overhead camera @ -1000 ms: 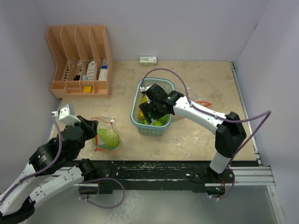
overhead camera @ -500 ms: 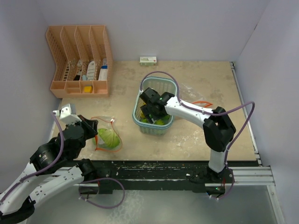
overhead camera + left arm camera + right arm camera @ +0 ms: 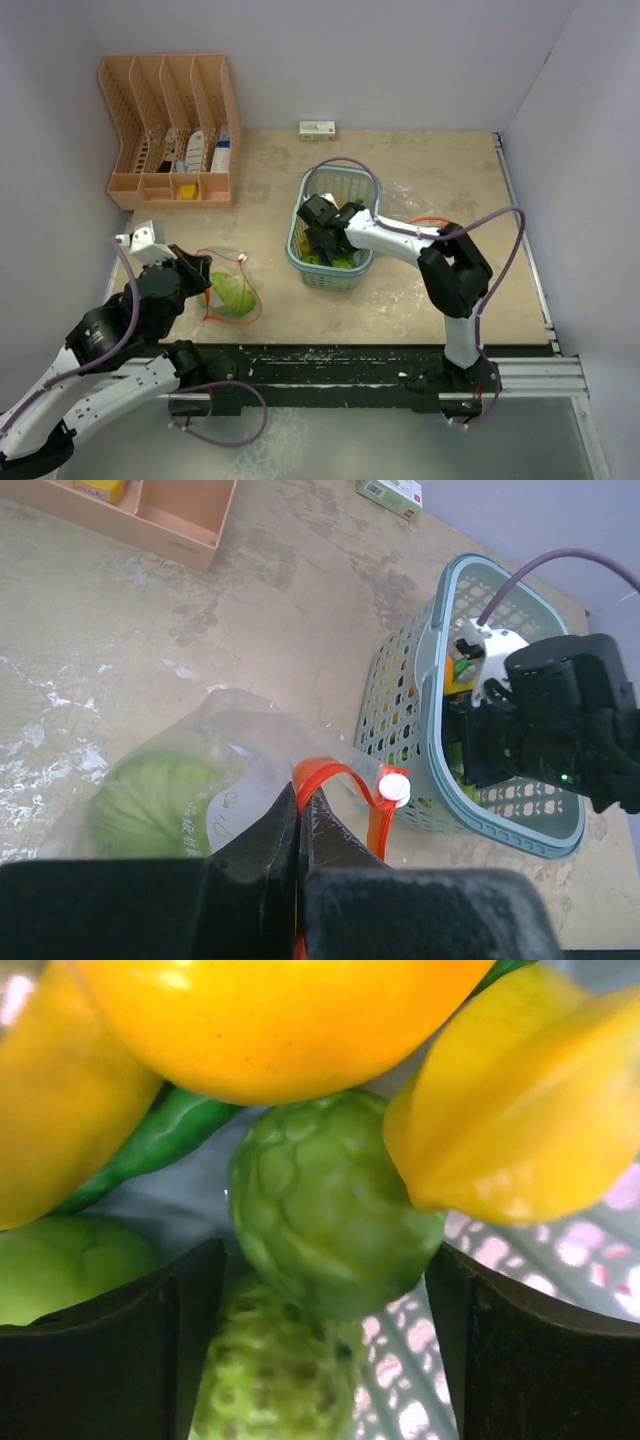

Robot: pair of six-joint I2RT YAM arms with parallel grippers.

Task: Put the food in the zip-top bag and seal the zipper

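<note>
**Desk:** What have you got on the left?

**Me:** I see the left gripper (image 3: 303,805) with its jaws clenched on the orange zipper strip (image 3: 335,773) at the mouth of the zip-top bag (image 3: 240,730). The white slider (image 3: 394,788) sits on that strip, just beside the jaws. The bag lies on the table (image 3: 440,170) at the near left, with one pale-green cabbage (image 3: 150,795) inside it.

**Desk:** Any print on the bag?

**Me:** There's faint pale lettering on the film near the jaws, but I can't read it.

**Desk:** And the right?

**Me:** The right gripper (image 3: 325,1330) is down inside the blue-green basket (image 3: 330,281), which stands mid-table, apart from the bag. Its jaws are spread wide, with a bumpy green fruit (image 3: 330,1210) between the tips. I can't tell whether they touch it.

**Desk:** Where's the rest of the food?

**Me:** It's in the basket. My wrist view shows an orange fruit (image 3: 280,1020) at the top, a yellow star fruit (image 3: 520,1120) on the right and another yellow fruit (image 3: 50,1110) on the left. The thin green chili (image 3: 150,1145) is tucked beneath them.

**Desk:** Anything legible at the back?

**Me:** The small white-and-green box (image 3: 317,130) by the far wall has print too small to read. It's the same for the packets in the peach organizer (image 3: 170,120).
</note>
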